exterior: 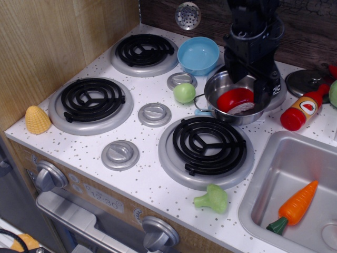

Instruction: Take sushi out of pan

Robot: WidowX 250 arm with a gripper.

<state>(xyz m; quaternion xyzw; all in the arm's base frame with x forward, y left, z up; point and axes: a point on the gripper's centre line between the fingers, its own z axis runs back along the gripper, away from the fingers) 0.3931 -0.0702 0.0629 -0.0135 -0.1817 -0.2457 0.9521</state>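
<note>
The black pincer (251, 90) hangs over the small shiny stainless-steel pan (238, 98), one finger (261, 95) reaching down inside the pan at the right of the sushi; the other finger is hard to separate from the dark body, so whether the pincer is apart or together cannot be told. The glossy red sushi with a white base (236, 101) lies tilted inside the pan, just beside the visible finger. The pan sits on the rear right burner of the white speckled surface (152, 179). Left of the pan rests a small green ball (184, 93); behind it stands a light blue bowl (198, 55). To the right lie a red ketchup bottle with a yellow label (302, 110) and a flat grey lid (305, 82). Nearer the front, a green broccoli (212, 199) lies on the surface, an orange carrot (295, 206) in the steel sink (266, 179), and a yellow corn (37, 119) at far left.
</note>
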